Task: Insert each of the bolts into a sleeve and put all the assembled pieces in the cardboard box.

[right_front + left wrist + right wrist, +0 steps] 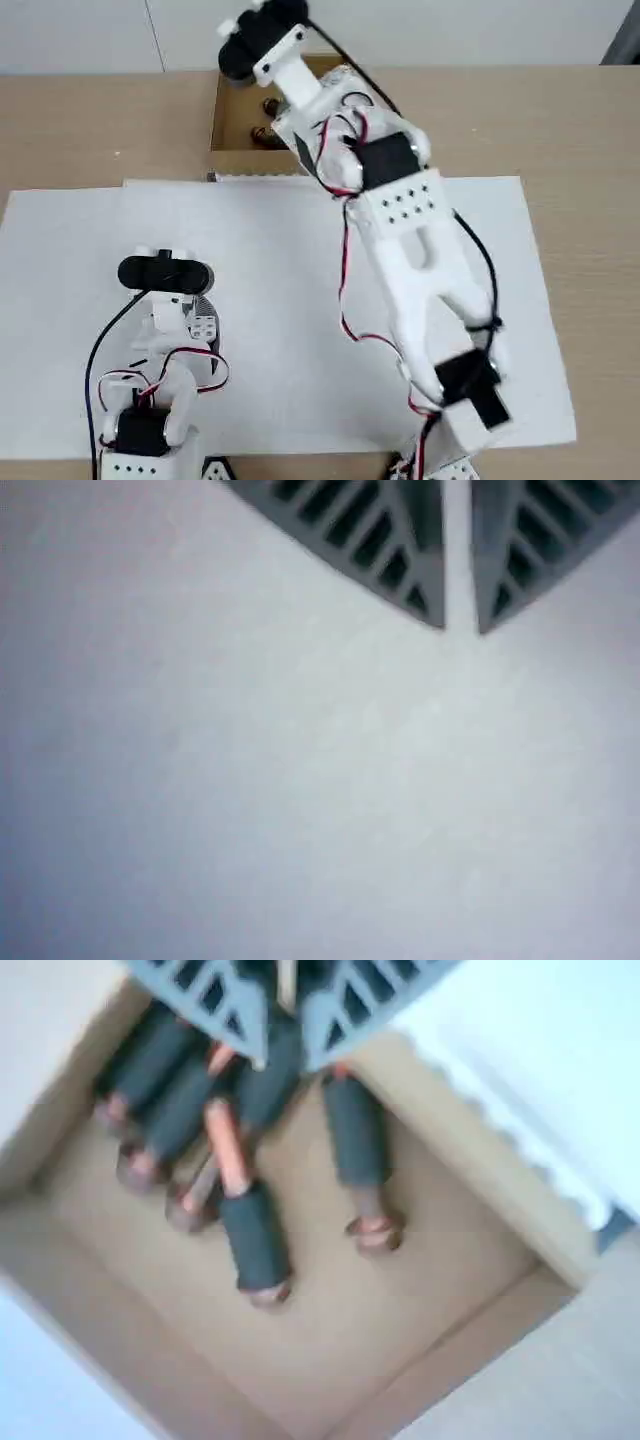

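The cardboard box (225, 120) stands at the table's far edge, and its floor (400, 1310) holds several copper bolts pushed into dark sleeves. One assembled piece (250, 1230) lies in the middle, another (356, 1150) beside it, and more (170, 1110) are bunched against a wall. My right gripper (285, 1055) hangs shut just above the bunched pieces, inside the box opening, and I see nothing held between its fingers. My left gripper (462, 628) is shut and holds nothing, close above the white sheet (300, 800), with its arm (165, 275) folded at the near left.
A large white paper sheet (300, 300) covers the wooden table (580, 120) in front of the box. The right arm (410, 240) stretches diagonally across the sheet from the near right corner to the box.
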Controlling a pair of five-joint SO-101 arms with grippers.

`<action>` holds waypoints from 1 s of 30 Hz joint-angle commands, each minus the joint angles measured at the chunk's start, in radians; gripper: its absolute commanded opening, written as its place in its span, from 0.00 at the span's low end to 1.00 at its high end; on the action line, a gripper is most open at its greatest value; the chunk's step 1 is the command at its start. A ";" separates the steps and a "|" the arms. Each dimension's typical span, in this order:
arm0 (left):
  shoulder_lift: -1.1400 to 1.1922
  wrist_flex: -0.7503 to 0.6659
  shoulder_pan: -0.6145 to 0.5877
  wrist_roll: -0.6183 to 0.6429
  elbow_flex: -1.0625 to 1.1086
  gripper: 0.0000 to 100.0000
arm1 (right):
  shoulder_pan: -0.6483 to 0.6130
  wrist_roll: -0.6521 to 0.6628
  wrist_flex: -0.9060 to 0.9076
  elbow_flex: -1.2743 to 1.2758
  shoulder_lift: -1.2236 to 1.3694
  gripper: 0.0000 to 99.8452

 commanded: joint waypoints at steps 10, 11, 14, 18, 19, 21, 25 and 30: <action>-0.012 -0.005 -0.005 -0.003 -0.004 0.01 | 0.197 -0.127 0.369 -0.052 -0.366 0.00; -0.012 -0.005 -0.005 -0.003 -0.004 0.01 | 0.214 -0.147 0.400 -0.052 -0.386 0.00; -0.012 -0.005 -0.005 -0.003 -0.004 0.01 | 0.251 -0.209 0.501 -0.048 -0.440 0.00; -0.012 -0.005 -0.005 -0.003 -0.004 0.01 | 0.300 -0.278 0.598 -0.044 -0.492 0.00; -0.012 -0.005 -0.005 -0.003 -0.004 0.01 | 0.311 -0.288 0.601 -0.034 -0.507 0.00; -0.012 -0.005 -0.005 -0.003 -0.004 0.01 | 0.321 -0.298 0.604 0.025 -0.559 0.00; -0.012 -0.005 -0.005 -0.003 -0.004 0.01 | 0.321 -0.302 0.585 0.270 -0.723 0.00; -0.012 -0.005 -0.005 -0.003 -0.004 0.01 | 0.328 -0.295 0.406 0.667 -0.972 0.00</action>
